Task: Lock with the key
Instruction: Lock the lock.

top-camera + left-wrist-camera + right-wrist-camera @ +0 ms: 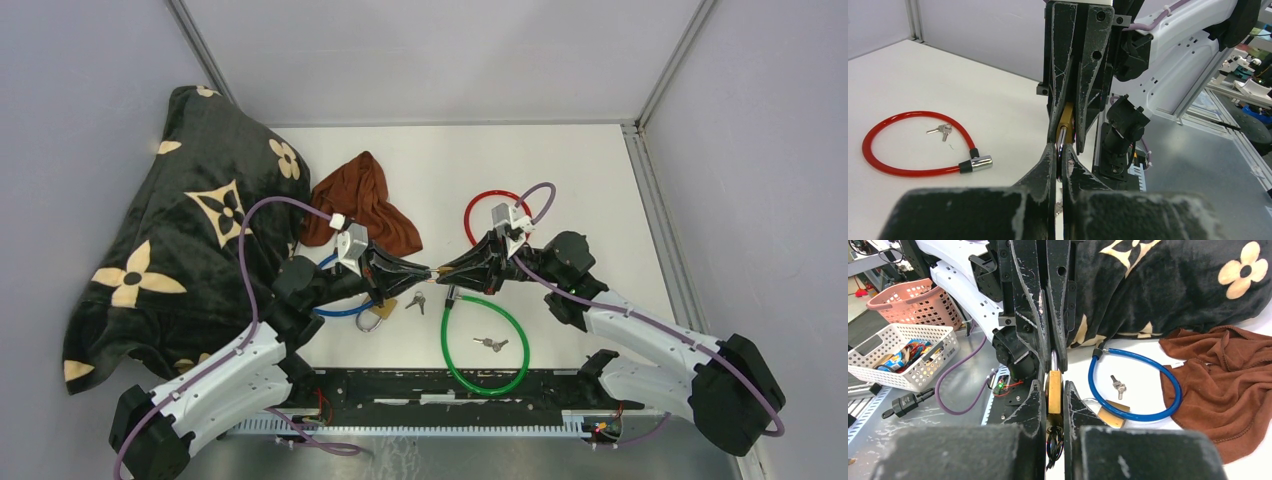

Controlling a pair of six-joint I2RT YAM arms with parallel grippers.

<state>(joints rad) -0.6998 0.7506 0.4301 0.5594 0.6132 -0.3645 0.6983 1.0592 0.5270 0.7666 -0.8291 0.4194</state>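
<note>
A small brass padlock (436,271) hangs in the air between both grippers at the table's middle. My left gripper (1062,150) is shut on its silver shackle (1062,139). My right gripper (1053,383) faces it and is shut on the brass body (1054,390). A dark key ring (1054,440) hangs under the body between the right fingers. The key itself is hidden, so I cannot tell whether it sits in the keyhole. Seen from above, the left gripper (425,270) and right gripper (447,270) meet tip to tip.
A red cable lock (470,215) lies behind the grippers, a green one (524,340) in front, and a blue one (340,312) to the left with a second brass padlock (383,310). Loose keys (415,303) (490,344) lie on the table. A brown cloth (365,205) and a black flowered blanket (190,230) fill the left.
</note>
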